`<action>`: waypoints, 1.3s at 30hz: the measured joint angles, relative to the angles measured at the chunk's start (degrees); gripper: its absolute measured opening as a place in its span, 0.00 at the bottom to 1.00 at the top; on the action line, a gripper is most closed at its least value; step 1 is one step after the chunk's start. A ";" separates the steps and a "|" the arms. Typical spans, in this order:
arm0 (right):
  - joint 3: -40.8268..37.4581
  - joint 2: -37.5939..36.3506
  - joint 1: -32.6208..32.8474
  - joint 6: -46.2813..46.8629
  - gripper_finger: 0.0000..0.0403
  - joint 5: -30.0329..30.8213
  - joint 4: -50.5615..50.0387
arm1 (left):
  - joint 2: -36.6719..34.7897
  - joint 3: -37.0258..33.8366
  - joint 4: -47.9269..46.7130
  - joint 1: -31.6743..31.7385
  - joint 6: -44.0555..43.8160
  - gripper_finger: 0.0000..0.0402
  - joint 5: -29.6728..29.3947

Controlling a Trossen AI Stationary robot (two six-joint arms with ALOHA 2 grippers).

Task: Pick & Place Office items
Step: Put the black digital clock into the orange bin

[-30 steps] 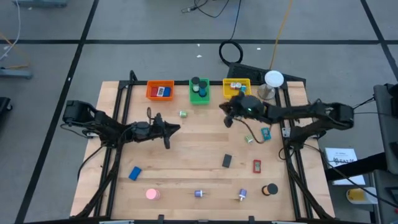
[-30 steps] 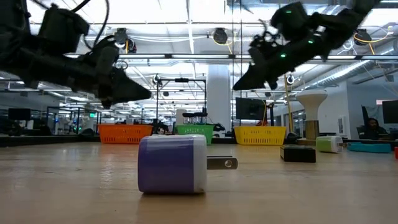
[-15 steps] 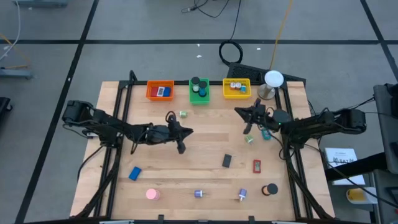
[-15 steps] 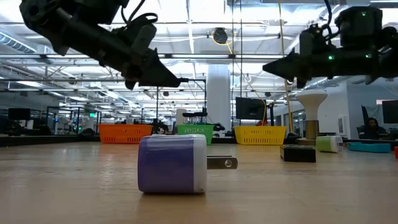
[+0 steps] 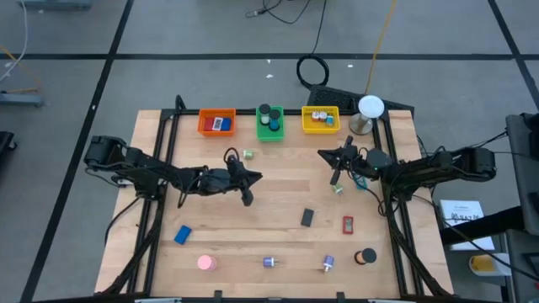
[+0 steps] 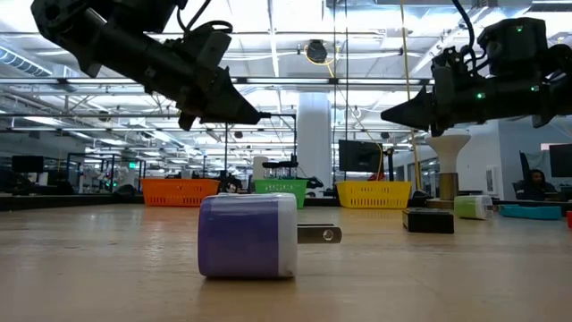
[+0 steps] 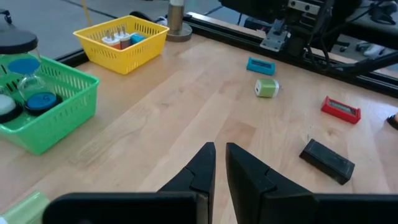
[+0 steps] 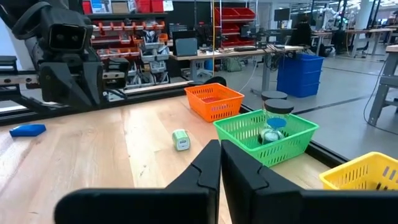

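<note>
Wooden boards of the table [image 5: 278, 181] fill our overhead view, ringed by grey floor, while from table height we look across into a bright open workshop behind. At twelve o'clock along the far edge we see an orange bin [image 5: 216, 123], a green bin [image 5: 270, 123] and a yellow bin [image 5: 320, 119] in a row, each holding a few small pieces, with a white-domed stand [image 5: 369, 112] just beside the yellow one.

We find the left gripper [image 5: 247, 199] raised above the boards near the centre-left, its fingers [image 7: 205, 163] pressed together and carrying nothing. We find the right gripper [image 5: 334, 179] also in the air at about two o'clock, fingers [image 8: 210, 160] likewise pressed together and empty.

Office items lie scattered on the table. Near the right gripper we see a small green piece [image 5: 338, 189] and a teal piece [image 7: 260, 65]. Toward four o'clock lie a black block [image 5: 308, 217] and a red block [image 5: 348, 224]. Along the six o'clock edge we count a pink round piece [image 5: 205, 263], a purple plug [image 5: 269, 262], a second purple piece [image 5: 328, 263] and a black round piece [image 5: 366, 256]. A blue block [image 5: 182, 234] sits at eight o'clock, and a pale green piece [image 5: 248, 154] lies just below the bins.
</note>
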 joint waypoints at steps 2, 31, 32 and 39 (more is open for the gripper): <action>0.00 0.02 0.00 0.00 0.02 0.00 -0.18 | 0.00 0.52 -1.12 0.00 -0.96 0.09 -0.01; 0.04 0.03 0.00 -6.44 0.02 -0.02 -2.26 | 3.39 18.09 -55.20 -23.33 -54.41 0.09 2.68; 0.04 0.02 0.00 -6.43 0.02 -0.02 -2.24 | 3.37 18.09 -56.16 -24.43 -56.77 0.09 3.65; 0.04 0.02 0.00 -6.43 0.02 -0.04 -1.90 | 3.37 18.07 -60.62 -31.02 -72.12 0.09 10.53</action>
